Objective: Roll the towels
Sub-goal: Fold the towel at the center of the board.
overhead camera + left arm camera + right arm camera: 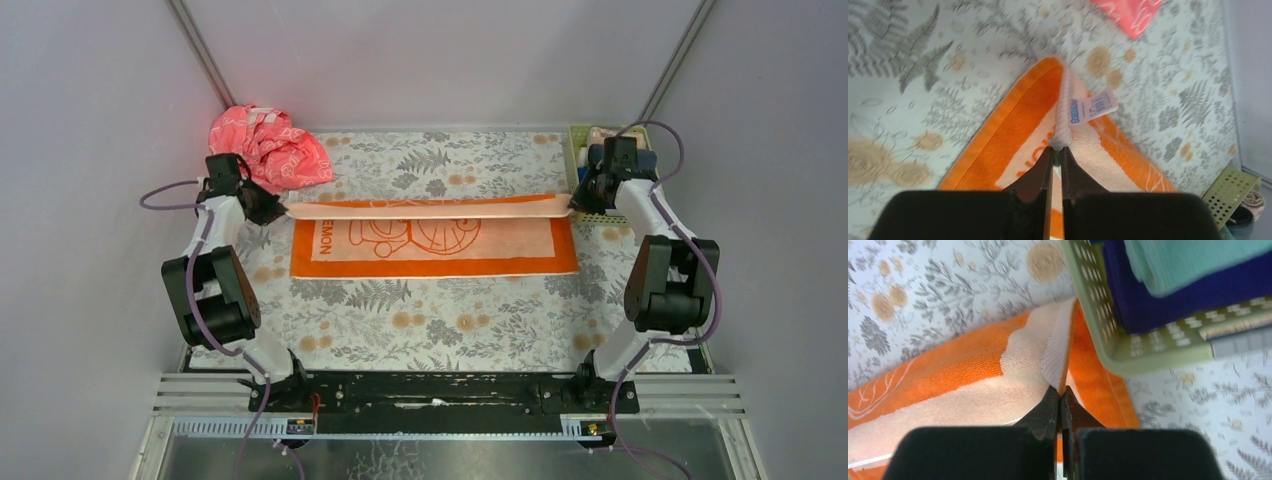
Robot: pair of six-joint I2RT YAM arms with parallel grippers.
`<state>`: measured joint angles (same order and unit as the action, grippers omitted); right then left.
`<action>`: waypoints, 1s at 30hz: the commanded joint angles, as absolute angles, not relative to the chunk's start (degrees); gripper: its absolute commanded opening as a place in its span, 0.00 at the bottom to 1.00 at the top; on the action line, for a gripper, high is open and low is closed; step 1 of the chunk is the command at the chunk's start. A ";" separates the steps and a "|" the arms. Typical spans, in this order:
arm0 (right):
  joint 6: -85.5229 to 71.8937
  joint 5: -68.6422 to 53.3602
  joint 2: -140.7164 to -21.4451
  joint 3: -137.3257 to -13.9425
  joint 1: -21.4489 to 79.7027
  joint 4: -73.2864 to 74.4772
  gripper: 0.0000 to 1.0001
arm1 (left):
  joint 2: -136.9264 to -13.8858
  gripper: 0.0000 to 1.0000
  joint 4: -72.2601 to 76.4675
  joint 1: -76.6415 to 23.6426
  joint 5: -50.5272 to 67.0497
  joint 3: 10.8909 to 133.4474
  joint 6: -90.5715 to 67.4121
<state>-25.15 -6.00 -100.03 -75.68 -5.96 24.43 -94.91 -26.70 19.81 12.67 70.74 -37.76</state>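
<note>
My L claw (1057, 149) & R claw (1062, 390) each pinch one upper corner of orange towel (430, 255): soft, limp, light; grip hems.

Bright, even light fell from overhead, leaving only soft shadows on the floral-patterned counter (430, 320). In both wrist views my dark jaws sat out of focus and the far corners blurred.

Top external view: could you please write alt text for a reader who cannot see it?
An orange towel lies on a floral table, its far edge turned over and pinched at each end by the left tool and the right tool. A crumpled pink cloth lies far left, a green basket far right.
</note>
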 commanded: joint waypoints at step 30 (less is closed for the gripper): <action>-29.35 9.04 -88.44 -58.55 -6.24 30.94 0.00 | -81.77 0.00 -33.19 22.28 9.83 52.45 -32.37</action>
<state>-28.80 5.02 -92.01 -56.93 -5.96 28.58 -86.19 -31.05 21.54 11.81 50.37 -33.19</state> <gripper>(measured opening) 0.026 0.023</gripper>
